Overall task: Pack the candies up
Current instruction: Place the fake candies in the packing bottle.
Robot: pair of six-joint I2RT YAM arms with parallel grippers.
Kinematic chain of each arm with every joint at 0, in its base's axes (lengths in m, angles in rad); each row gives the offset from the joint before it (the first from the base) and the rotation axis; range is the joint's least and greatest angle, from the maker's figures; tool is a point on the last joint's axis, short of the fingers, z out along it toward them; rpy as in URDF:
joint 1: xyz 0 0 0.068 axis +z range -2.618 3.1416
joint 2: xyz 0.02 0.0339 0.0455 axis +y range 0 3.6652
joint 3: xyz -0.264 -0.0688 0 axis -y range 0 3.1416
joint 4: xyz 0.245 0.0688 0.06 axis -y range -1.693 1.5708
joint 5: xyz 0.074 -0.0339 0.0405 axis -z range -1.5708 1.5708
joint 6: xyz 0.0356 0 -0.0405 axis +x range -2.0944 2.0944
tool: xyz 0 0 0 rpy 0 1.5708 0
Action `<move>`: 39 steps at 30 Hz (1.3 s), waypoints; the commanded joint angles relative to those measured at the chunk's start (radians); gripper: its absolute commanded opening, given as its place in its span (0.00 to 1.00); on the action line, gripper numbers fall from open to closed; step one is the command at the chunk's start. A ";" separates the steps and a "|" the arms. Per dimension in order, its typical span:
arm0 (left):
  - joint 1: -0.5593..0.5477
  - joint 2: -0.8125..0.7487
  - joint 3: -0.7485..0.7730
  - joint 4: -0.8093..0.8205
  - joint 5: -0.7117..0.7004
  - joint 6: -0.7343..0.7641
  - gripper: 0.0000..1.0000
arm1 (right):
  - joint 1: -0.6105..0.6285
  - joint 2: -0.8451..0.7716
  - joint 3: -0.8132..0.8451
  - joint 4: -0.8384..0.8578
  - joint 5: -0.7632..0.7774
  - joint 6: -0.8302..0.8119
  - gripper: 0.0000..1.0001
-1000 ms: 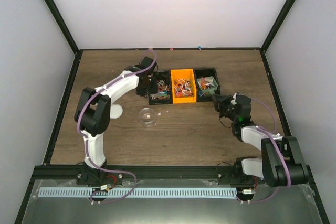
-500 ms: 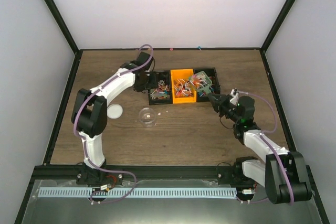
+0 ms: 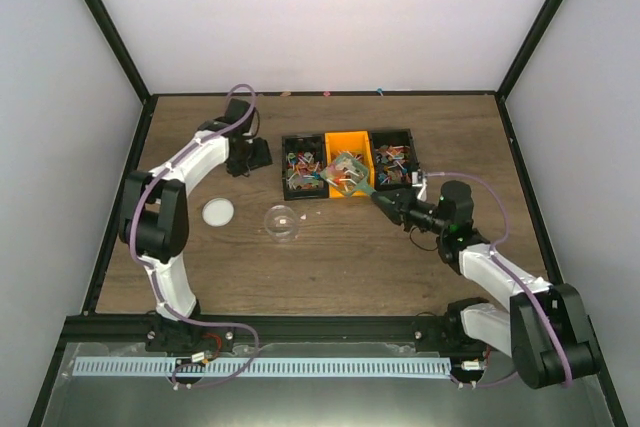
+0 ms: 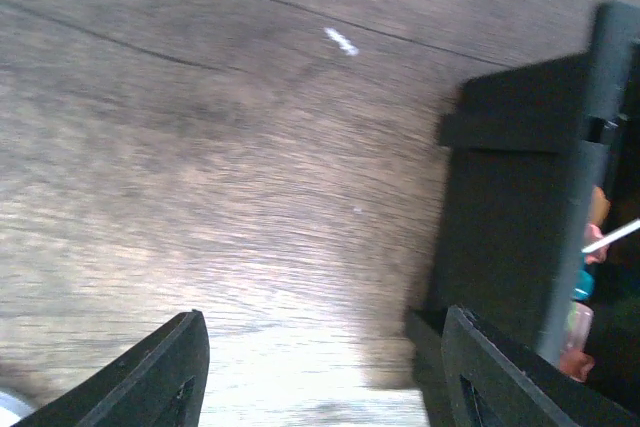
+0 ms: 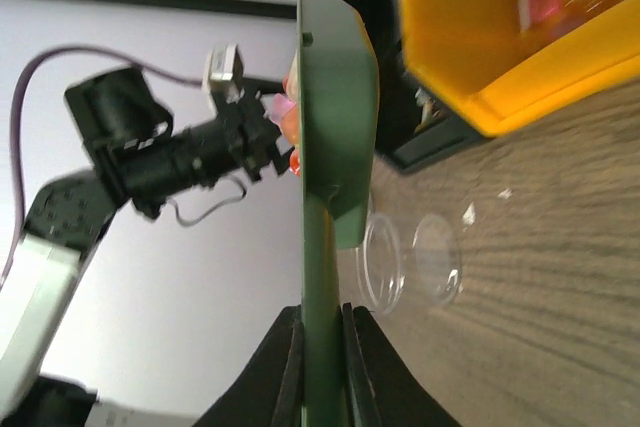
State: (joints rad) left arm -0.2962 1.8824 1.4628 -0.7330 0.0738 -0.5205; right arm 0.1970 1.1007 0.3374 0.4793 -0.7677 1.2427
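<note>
The right hand (image 3: 397, 210) was seen clamped on the handle of the green scoop (image 3: 366, 189), with its fingers (image 5: 283, 362) pressed against either side of the handle. The scoop's bowl was loaded with candies (image 3: 346, 169) in mixed colours. From above it was placed over the near part of the orange bin (image 3: 349, 136); whether it touched the bin could not be told. More candies were held in that bin and in the two bins flanking it, the left black bin (image 3: 302, 190) and the right black bin (image 3: 392, 133). The three bins were set side by side in a row toward the far middle of the wooden surface (image 3: 330, 267).

The left hand (image 3: 262, 155) was held just left of the left black bin, with its fingers (image 4: 165, 372) spread apart and nothing between them. In its wrist view only bare wood was shown under the gap. The bin's dark outer wall was seen at the right, and a few sweets were glimpsed past its rim.

A clear jar (image 3: 282, 222) was stood upright and open-topped near the front of the left black bin, apart from it. A white lid (image 3: 217, 211) was laid flat to the jar's left, apart from it. From the right wrist the jar was seen beyond the scoop, near the orange bin's corner.
</note>
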 commanded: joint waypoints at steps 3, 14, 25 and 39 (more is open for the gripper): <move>0.067 -0.074 -0.083 0.040 0.016 0.013 0.66 | 0.101 -0.008 0.082 -0.016 -0.074 -0.075 0.01; 0.094 -0.097 -0.163 0.081 0.022 0.013 0.68 | 0.250 0.042 0.185 -0.173 -0.065 -0.256 0.01; 0.118 -0.090 -0.165 0.088 0.030 0.026 0.68 | 0.323 0.086 0.284 -0.367 0.022 -0.438 0.01; 0.129 -0.083 -0.177 0.096 0.049 0.019 0.69 | 0.358 0.101 0.396 -0.557 0.133 -0.584 0.01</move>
State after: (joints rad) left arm -0.1761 1.8149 1.3048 -0.6582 0.1032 -0.5079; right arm 0.5434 1.2118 0.6804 -0.0288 -0.6727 0.7288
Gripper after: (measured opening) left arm 0.686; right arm 0.081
